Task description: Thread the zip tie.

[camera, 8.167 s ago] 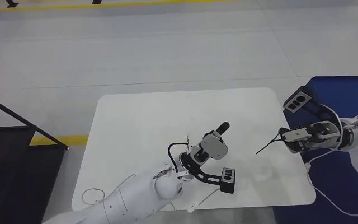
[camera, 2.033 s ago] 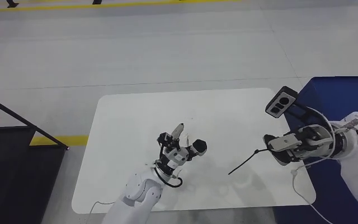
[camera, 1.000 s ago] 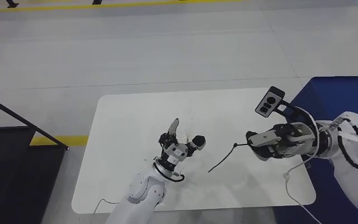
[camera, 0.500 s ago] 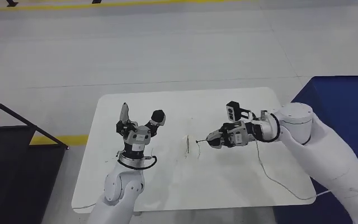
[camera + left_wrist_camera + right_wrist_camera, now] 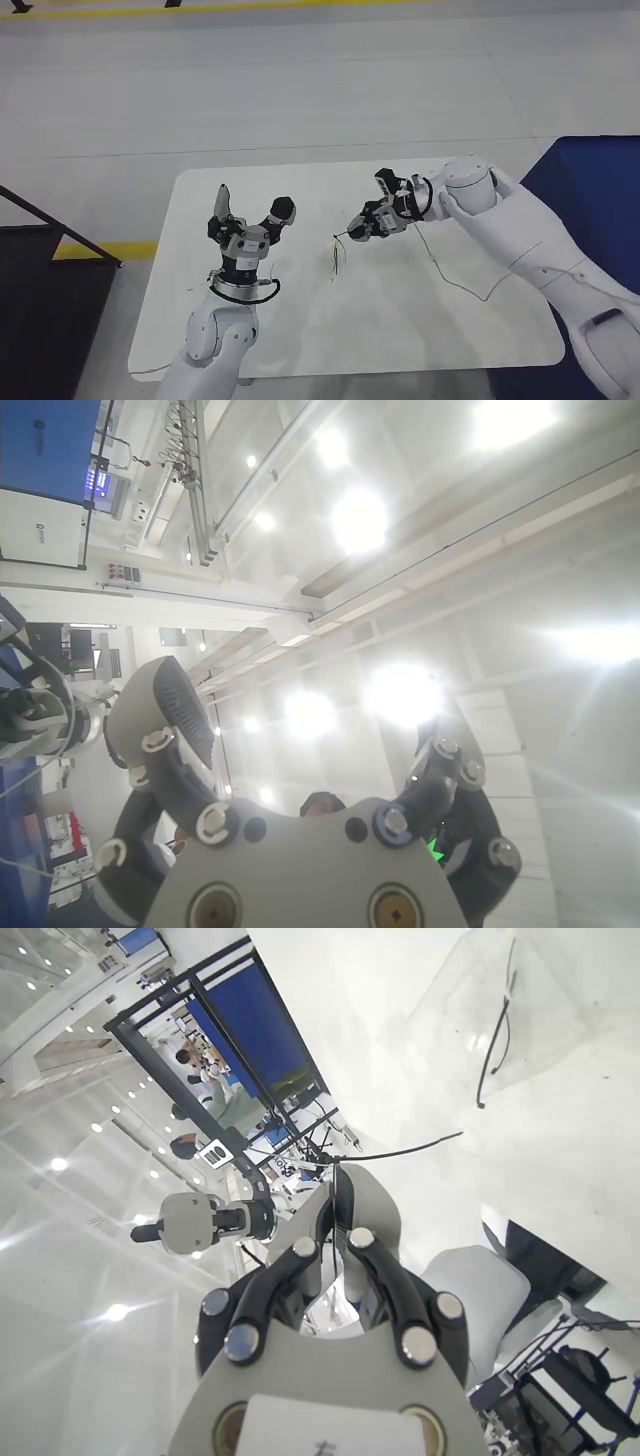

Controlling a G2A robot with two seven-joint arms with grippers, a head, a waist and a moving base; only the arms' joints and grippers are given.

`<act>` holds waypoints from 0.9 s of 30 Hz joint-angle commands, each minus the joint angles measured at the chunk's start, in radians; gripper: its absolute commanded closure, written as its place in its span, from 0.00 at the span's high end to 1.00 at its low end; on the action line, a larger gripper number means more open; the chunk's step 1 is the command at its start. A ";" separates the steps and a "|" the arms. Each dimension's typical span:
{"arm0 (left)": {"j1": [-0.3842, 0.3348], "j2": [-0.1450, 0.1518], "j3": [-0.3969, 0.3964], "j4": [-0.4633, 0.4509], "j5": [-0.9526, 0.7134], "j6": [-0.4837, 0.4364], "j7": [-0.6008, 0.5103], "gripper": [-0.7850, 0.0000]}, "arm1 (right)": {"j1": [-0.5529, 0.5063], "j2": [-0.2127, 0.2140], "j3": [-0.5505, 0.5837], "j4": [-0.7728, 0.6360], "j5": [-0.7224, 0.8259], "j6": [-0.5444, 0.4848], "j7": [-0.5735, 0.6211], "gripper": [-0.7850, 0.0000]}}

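Fingers (image 5: 283, 210) of the left hand (image 5: 250, 205) stand spread wide, with nothing between them. The hand is raised off the white counter (image 5: 200, 300) and points up and away from the robot. In the left wrist view the same hand (image 5: 300, 695) faces the ceiling lights. One ribbed pad (image 5: 182, 705) shows plainly, while the opposite finger is half lost in glare.

Out past that hand, on the side toward the other arm, a loose black tie (image 5: 335, 258) lies flat on the counter. It sits between the two hands, nearer the right one. From the right wrist view the loose tie (image 5: 492, 1048) shows as a long, narrow curve on the white surface, well beyond the fingertips.

Next comes the zip tie (image 5: 345, 235), a thin black strap held in the air above the counter. Its free end reaches out from the right hand toward the loose tie and stops close to it. In the right wrist view a small gap shows between the two. There the zip tie (image 5: 400, 1150) sticks out sideways from the fingertips, and the rest of it runs back between the fingers toward the wrist.

The right hand (image 5: 362, 228) is pinched tight on the zip tie, and in its own view the hand (image 5: 340, 1178) has both pads pressed on the strap. Behind this hand a thin pale cable (image 5: 450, 285) trails across the counter.
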 commanded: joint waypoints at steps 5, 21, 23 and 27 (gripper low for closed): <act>0.000 0.000 0.000 0.000 0.000 0.000 0.000 1.00 | 0.049 -0.051 -0.032 0.115 0.017 -0.032 0.100 1.00; 0.000 0.000 0.000 0.000 0.000 0.000 0.000 1.00 | 0.022 0.003 0.256 0.303 0.192 -0.574 0.298 1.00; 0.000 0.000 0.000 0.000 0.000 0.000 0.000 1.00 | -0.002 0.012 0.279 0.291 0.204 -0.573 0.310 1.00; 0.000 0.000 0.000 0.000 0.000 0.000 0.000 1.00 | -0.003 0.013 0.280 0.291 0.205 -0.572 0.311 1.00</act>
